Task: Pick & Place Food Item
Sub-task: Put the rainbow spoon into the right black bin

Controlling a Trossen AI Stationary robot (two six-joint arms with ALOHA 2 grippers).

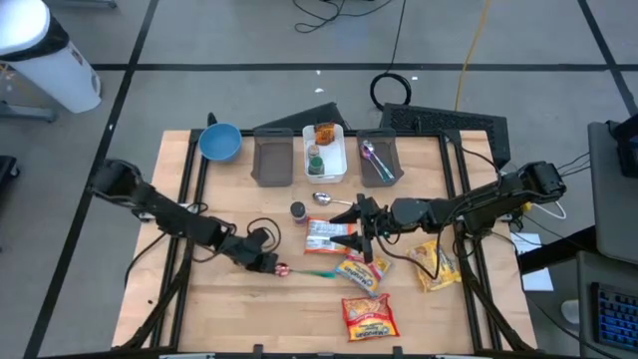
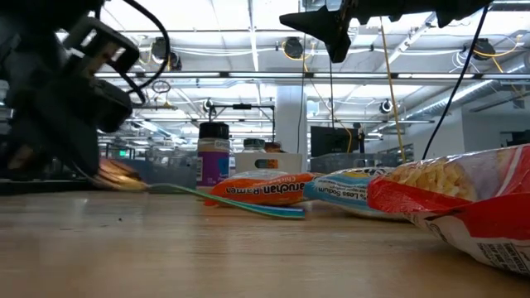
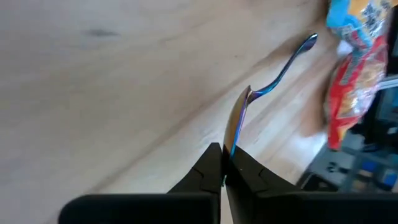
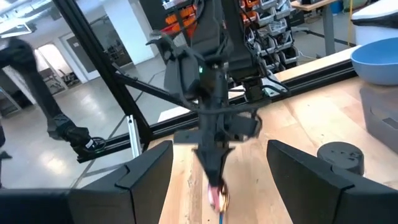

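My left gripper is low over the table's near middle, shut on an iridescent blue-gold spoon. The spoon also shows in the left wrist view and the low view. My right gripper is open and empty, held high above the food packets; it shows at the top of the low view. An orange-and-white ramen packet lies flat on the table just behind the spoon, toward the far edge. A yellow-and-blue packet, a red packet and a yellow packet lie nearby. My left gripper pinches the spoon's bowl end between its two fingers. The fingers come from the table's left, slanting down, and lie along the spoon. The handle runs on toward the table's right, sloping down, and its free end is at the tabletop.
Along the far edge stand a blue bowl, two grey bins and a white bin with items in it. A dark spice bottle and a silver spoon sit mid-table. Bare wood lies at the near left.
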